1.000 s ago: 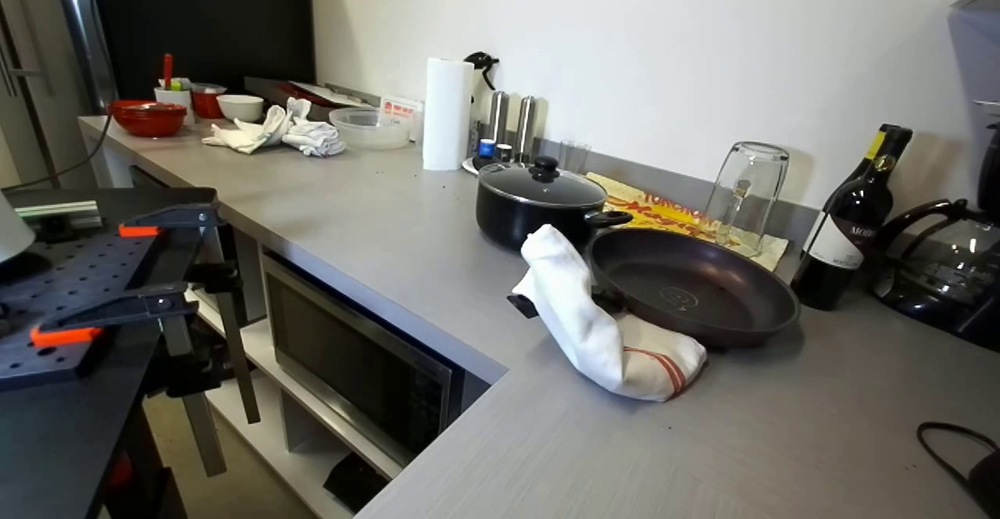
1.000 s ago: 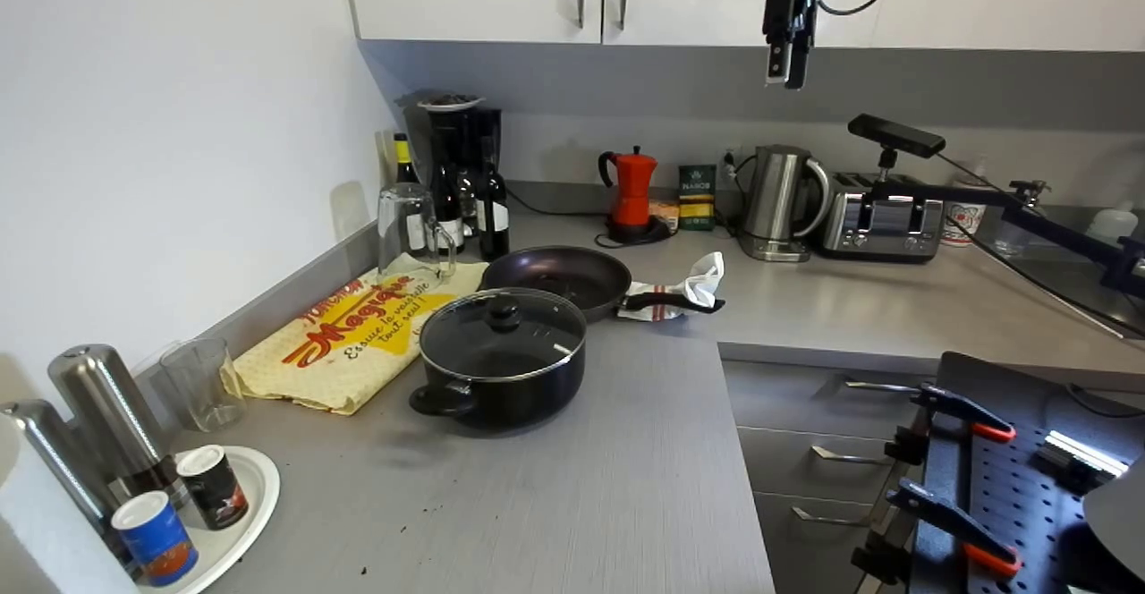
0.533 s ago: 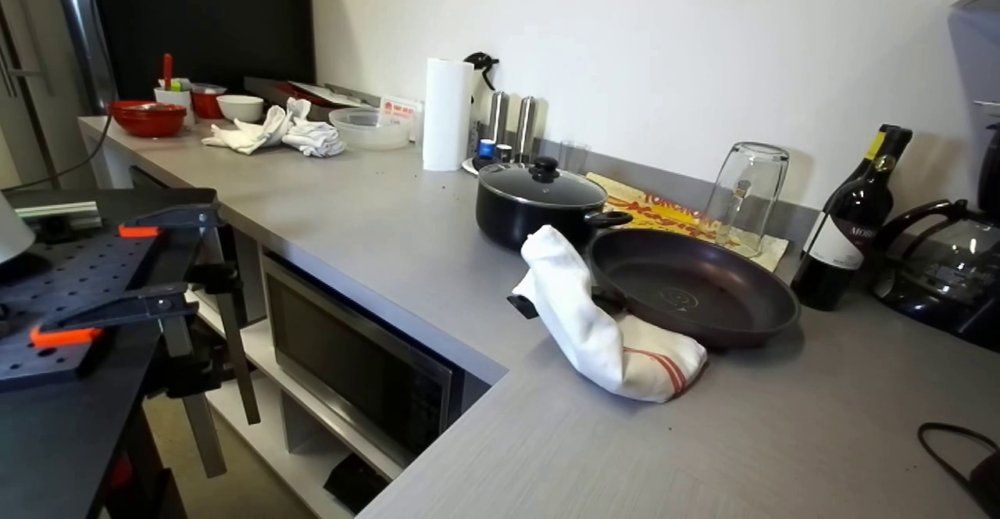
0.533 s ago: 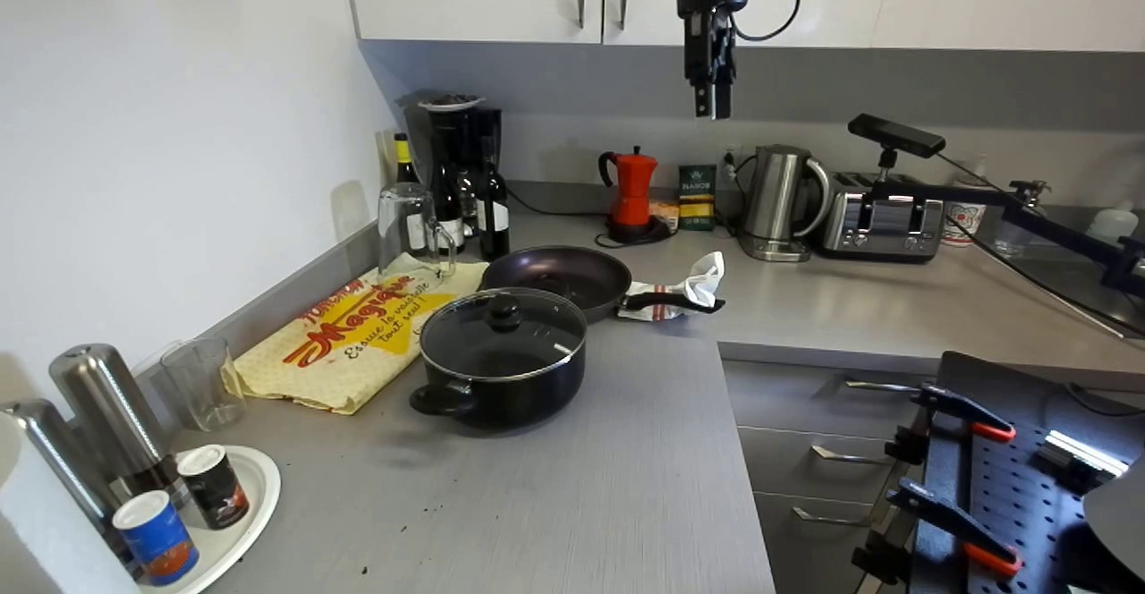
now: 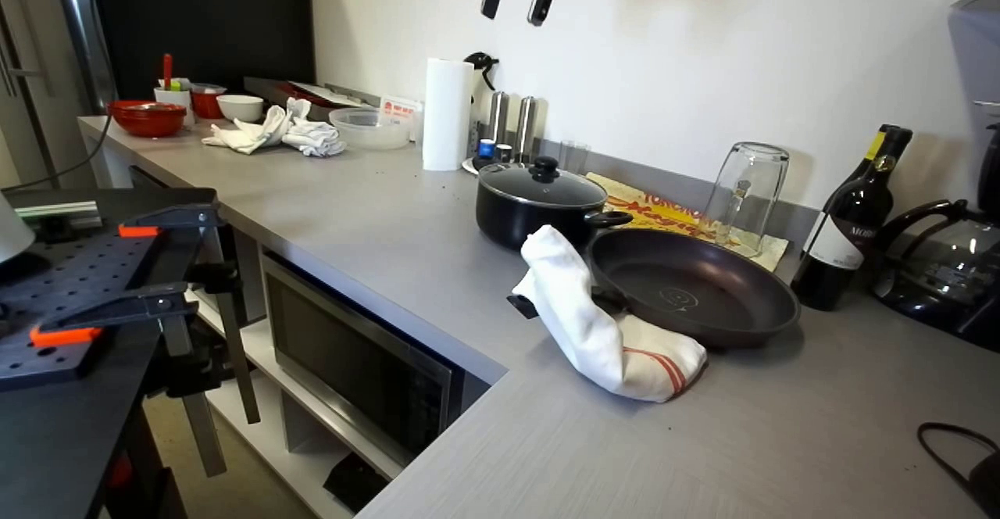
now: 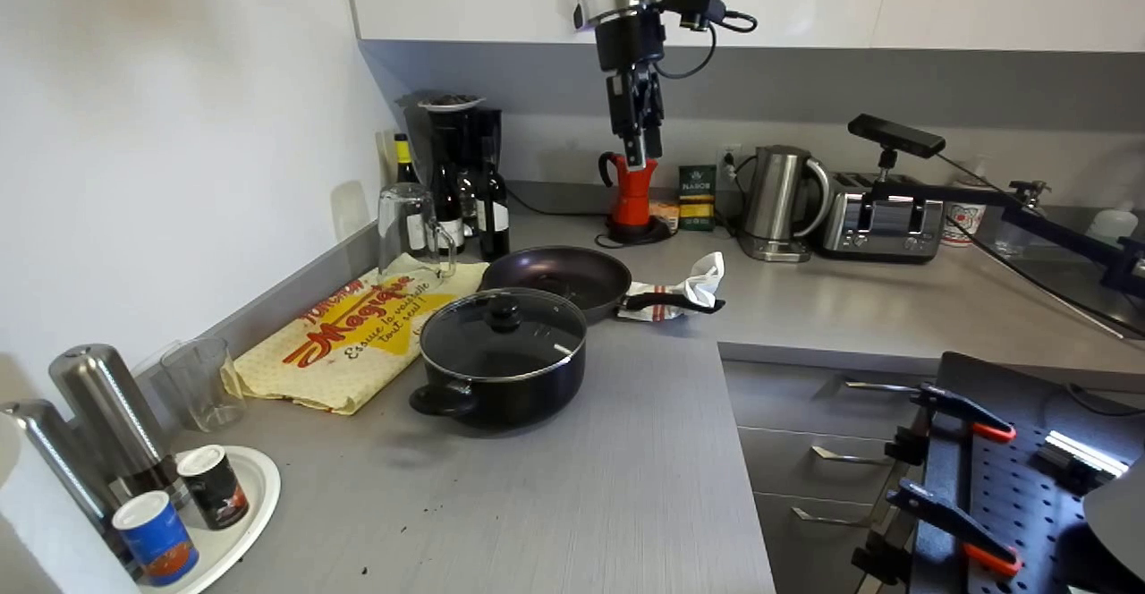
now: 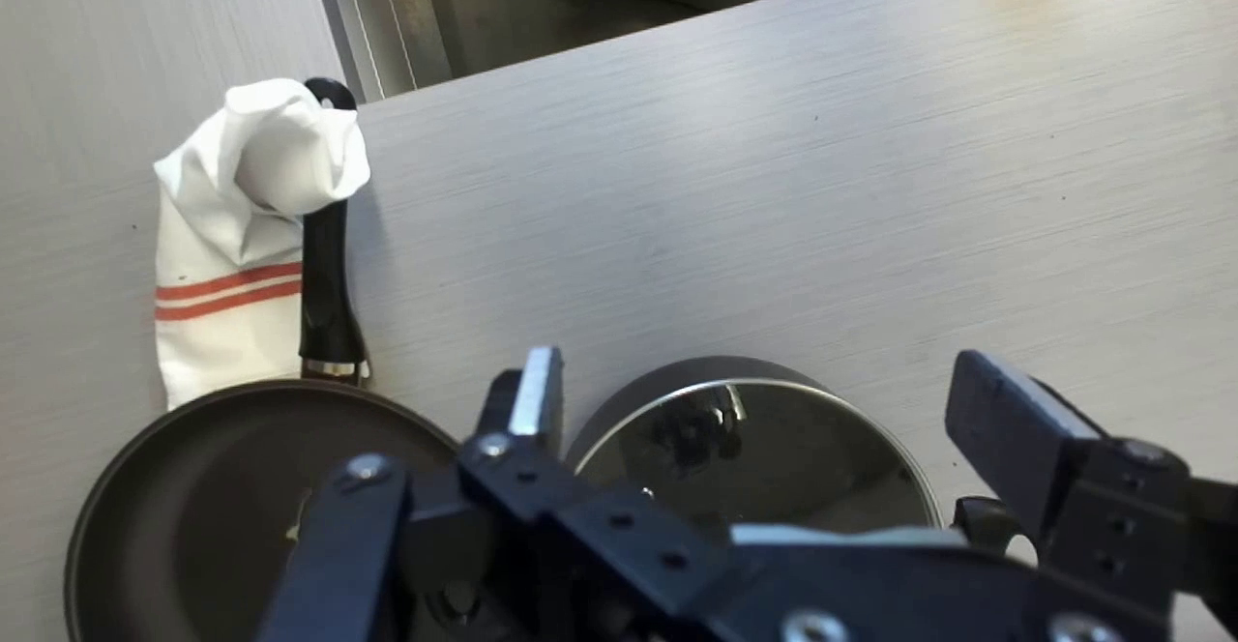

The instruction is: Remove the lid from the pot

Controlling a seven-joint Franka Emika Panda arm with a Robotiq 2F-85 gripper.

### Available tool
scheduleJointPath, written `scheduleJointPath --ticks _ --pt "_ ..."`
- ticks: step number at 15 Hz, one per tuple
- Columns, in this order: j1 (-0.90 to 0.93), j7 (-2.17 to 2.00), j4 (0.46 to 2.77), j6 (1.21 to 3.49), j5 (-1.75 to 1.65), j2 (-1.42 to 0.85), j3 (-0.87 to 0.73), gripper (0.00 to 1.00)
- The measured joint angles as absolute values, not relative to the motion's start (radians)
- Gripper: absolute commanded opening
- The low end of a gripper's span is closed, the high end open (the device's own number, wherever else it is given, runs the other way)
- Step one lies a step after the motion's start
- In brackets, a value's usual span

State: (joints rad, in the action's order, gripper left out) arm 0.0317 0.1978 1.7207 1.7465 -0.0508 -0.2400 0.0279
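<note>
Lid (image 6: 501, 345), seated on the pot (image 6: 523, 404) near the frying pan (image 6: 577, 276), is judged rigid, slippery, breakable, best held by its knob (image 6: 503, 312); gripper (image 5: 513, 19) hangs above, fingers (image 5: 491, 1) apart.

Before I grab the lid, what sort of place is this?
Most likely a kitchen, though whether a home or office one I cannot tell: in an exterior view, a kettle and a toaster stand on the counter along with a lidded pot.

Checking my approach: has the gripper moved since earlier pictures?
Yes: in an exterior view, the gripper has shifted picture-left and downward, from above the kettle to overlapping the red moka pot.
</note>
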Motion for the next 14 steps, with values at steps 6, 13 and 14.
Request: scheduleJointPath --ticks 6,13,14 --pt "0.066 0.195 1.607 1.785 -0.069 -0.384 0.050 1.00" --pt "0.120 0.190 1.495 1.795 -0.087 -0.547 0.074 1.00" --pt "0.128 0.190 1.478 1.795 -0.091 -0.570 0.075 1.00"
